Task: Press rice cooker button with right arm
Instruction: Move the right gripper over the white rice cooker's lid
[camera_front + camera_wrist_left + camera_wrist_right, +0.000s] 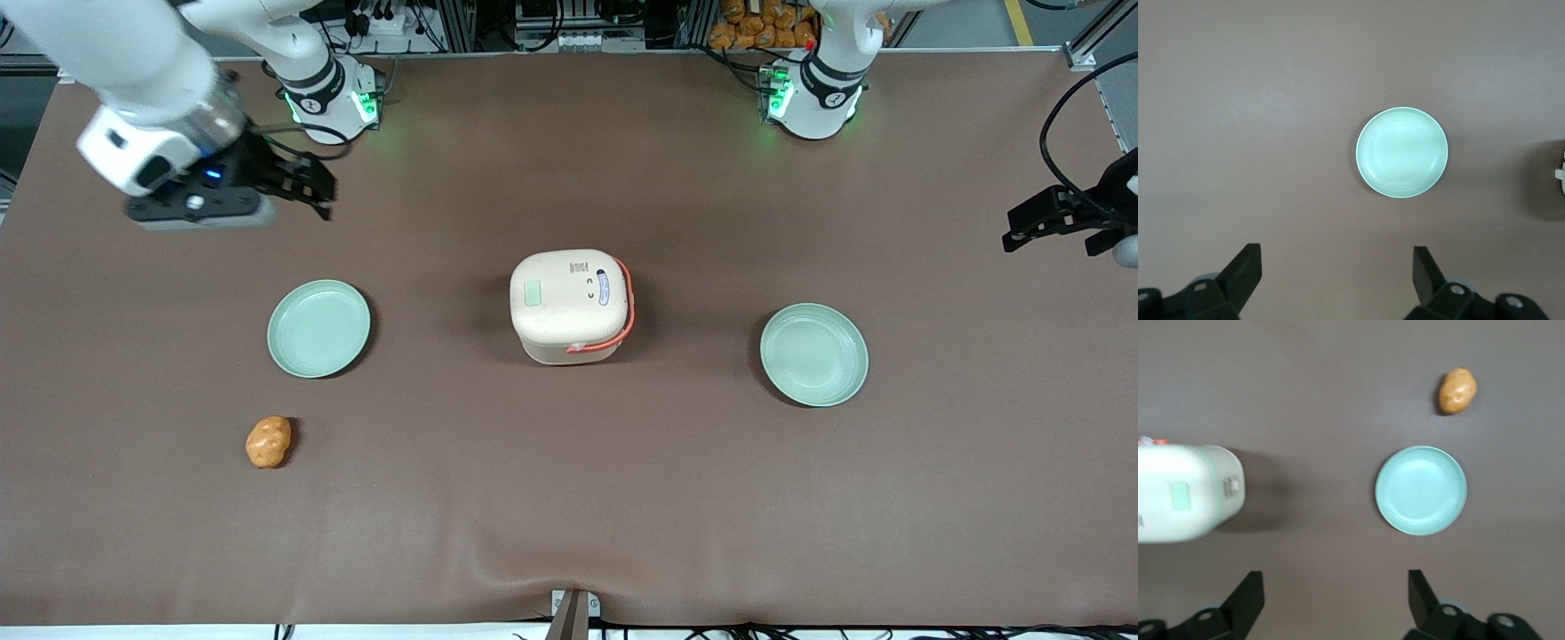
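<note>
Rice cooker (1185,493) cut by frame edge

Two plates (318,328) (813,354), one potato (268,441), one rice cooker (569,305)

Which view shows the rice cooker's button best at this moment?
The front view: the button sits unobstructed on the rice cooker lid, whole cooker visible. The right wrist view also shows the button, but the cooker is cut off. The left wrist view catches only a cooker edge. The open gripper hangs far from it.
</note>
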Controlling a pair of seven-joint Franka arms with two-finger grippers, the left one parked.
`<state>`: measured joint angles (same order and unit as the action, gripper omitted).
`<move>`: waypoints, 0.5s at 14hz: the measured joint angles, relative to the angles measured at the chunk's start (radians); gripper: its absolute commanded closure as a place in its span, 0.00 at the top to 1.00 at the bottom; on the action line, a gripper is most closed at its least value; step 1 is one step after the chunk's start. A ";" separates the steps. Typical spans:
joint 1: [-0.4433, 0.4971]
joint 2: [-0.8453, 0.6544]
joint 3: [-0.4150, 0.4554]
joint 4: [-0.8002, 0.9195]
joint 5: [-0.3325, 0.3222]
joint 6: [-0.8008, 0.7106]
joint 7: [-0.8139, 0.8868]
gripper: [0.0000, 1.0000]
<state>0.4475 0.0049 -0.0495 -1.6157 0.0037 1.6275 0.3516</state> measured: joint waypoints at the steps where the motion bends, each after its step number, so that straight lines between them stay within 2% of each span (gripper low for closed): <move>1: 0.026 0.019 0.000 0.000 0.000 0.028 0.036 0.53; 3: 0.091 0.060 0.000 -0.001 0.000 0.083 0.136 0.38; 6: 0.184 0.126 0.001 -0.001 -0.001 0.153 0.246 0.11; 7: 0.204 0.146 0.000 -0.001 -0.001 0.171 0.272 0.10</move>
<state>0.6518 0.1514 -0.0490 -1.6170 0.0022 1.7989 0.6238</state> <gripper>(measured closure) 0.718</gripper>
